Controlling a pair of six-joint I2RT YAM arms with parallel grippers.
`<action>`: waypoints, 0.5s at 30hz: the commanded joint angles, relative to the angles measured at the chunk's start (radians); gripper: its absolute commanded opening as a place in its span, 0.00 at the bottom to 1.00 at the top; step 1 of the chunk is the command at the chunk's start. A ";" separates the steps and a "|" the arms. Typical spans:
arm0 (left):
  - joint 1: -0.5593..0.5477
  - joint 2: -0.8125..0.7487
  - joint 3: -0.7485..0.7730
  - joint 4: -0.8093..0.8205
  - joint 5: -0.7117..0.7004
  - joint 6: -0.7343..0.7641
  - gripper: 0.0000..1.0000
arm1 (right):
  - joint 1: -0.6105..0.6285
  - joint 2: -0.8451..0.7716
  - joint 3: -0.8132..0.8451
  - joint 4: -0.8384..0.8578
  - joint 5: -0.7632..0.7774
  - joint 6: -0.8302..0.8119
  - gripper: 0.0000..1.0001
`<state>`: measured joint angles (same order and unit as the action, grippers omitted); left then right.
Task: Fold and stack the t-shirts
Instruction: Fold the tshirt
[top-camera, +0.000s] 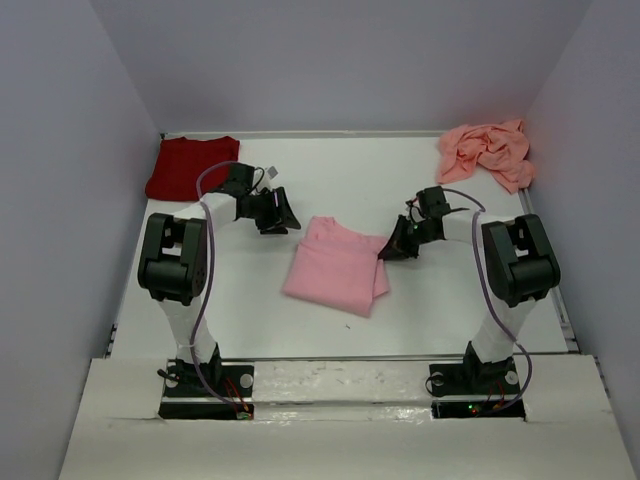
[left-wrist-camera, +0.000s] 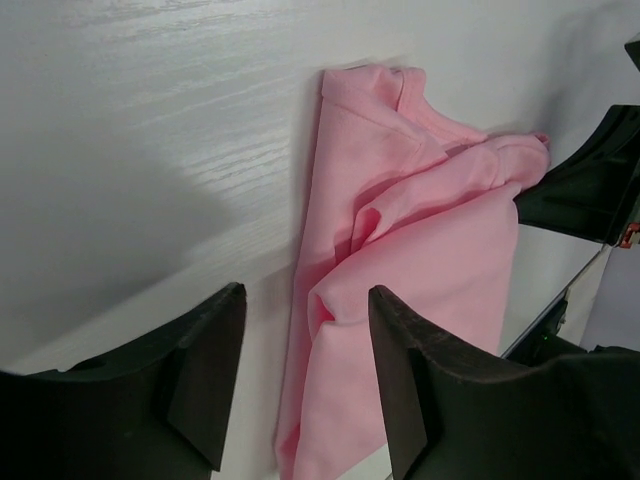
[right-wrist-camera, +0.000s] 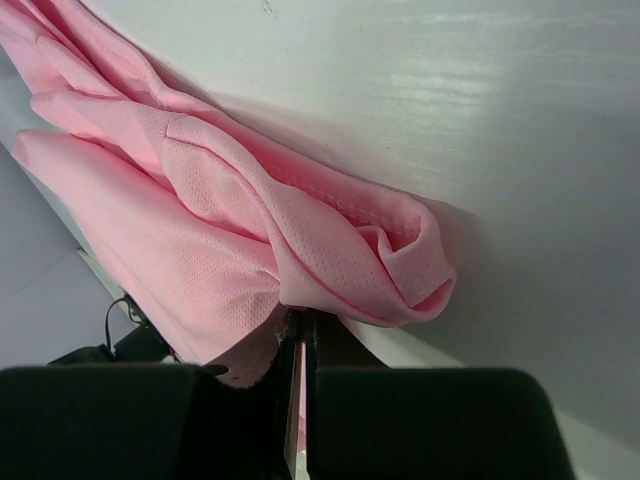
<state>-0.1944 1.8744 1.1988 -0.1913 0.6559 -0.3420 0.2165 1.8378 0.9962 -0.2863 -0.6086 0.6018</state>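
While right gripper (top-camera: 392, 248) clamps right edge of light pink tee (top-camera: 335, 268), mid-table (top-camera: 350, 170), fold on it judged unfinished. Left gripper (top-camera: 280, 215): jaws apart, empty, just beside tee's far-left corner. Dark red tee (top-camera: 192, 166): folded flat, far-left corner. Salmon tee (top-camera: 486, 152): crumpled, far-right corner, untouched. Stacking not begun.

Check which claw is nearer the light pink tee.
Right. The right claw is shut on the right edge of the light pink tee; the left claw sits open off its far-left corner, not touching.
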 joint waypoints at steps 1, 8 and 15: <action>0.006 -0.043 -0.034 0.009 0.056 0.032 0.62 | 0.003 0.023 0.053 0.004 -0.002 -0.039 0.00; 0.004 0.008 -0.085 0.036 0.135 0.029 0.57 | 0.003 0.038 0.076 -0.011 0.000 -0.054 0.00; 0.003 0.034 -0.128 0.138 0.209 -0.038 0.47 | 0.003 0.060 0.097 -0.025 -0.002 -0.068 0.00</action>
<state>-0.1928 1.9015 1.0882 -0.1268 0.7860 -0.3435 0.2165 1.8778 1.0542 -0.3061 -0.6170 0.5632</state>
